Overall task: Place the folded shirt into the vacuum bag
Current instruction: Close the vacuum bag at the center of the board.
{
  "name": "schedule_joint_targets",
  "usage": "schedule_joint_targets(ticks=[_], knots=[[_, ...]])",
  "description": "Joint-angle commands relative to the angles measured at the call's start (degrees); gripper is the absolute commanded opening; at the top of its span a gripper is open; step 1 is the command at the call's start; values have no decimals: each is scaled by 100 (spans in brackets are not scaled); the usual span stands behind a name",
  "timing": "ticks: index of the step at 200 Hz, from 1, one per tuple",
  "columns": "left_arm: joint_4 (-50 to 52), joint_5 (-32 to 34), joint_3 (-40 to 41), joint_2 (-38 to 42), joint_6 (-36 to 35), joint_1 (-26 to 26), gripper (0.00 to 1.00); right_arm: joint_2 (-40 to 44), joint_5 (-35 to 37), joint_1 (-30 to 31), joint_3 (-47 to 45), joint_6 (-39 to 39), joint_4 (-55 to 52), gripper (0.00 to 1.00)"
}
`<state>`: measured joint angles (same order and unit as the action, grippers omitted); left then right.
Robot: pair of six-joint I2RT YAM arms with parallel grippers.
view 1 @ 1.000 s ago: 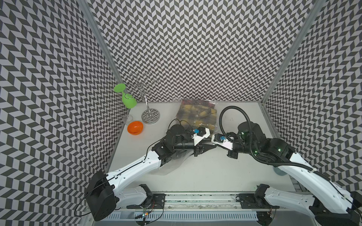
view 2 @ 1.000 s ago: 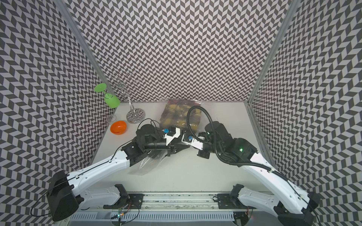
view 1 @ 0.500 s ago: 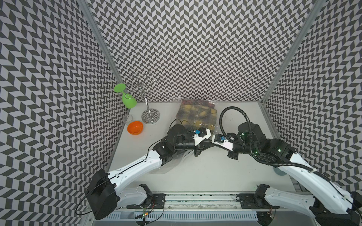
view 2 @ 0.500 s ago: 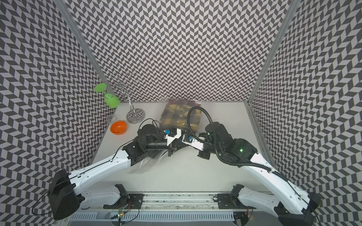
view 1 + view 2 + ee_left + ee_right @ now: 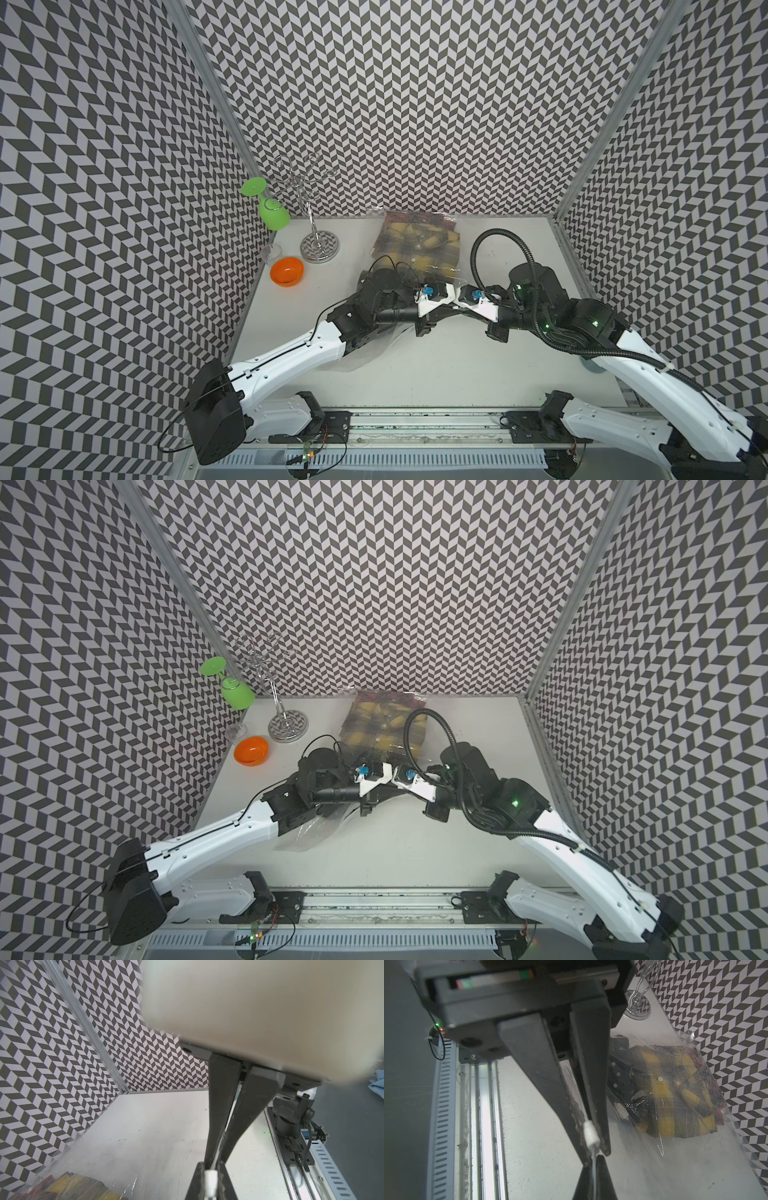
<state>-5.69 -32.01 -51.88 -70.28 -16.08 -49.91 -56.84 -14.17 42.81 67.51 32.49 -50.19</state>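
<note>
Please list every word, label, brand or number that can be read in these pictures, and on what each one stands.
No text can be read anywhere.
The coloured strip on the housing of the right pincer: too blurred to read.
The vacuum bag and the shirt seen through it: no print visible.

Bright, even overhead lighting; faint, soft shadows on the counter (image 5: 436, 374). Specular glare streaks the vacuum bag (image 5: 660, 1147). In the left wrist view, the near white housing (image 5: 249, 1012) is blurred, out of focus.
</note>
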Motion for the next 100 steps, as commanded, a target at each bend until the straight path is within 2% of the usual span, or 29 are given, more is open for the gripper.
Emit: schedule_joint_targets(ticks=[1,100], knots=[[906,324,124,-115,-124,14,0,384,-270,-212,142,47,770,0],[1327,733,136,-178,-183,34,0,622,-479,-633,-172,-50,865,0]])
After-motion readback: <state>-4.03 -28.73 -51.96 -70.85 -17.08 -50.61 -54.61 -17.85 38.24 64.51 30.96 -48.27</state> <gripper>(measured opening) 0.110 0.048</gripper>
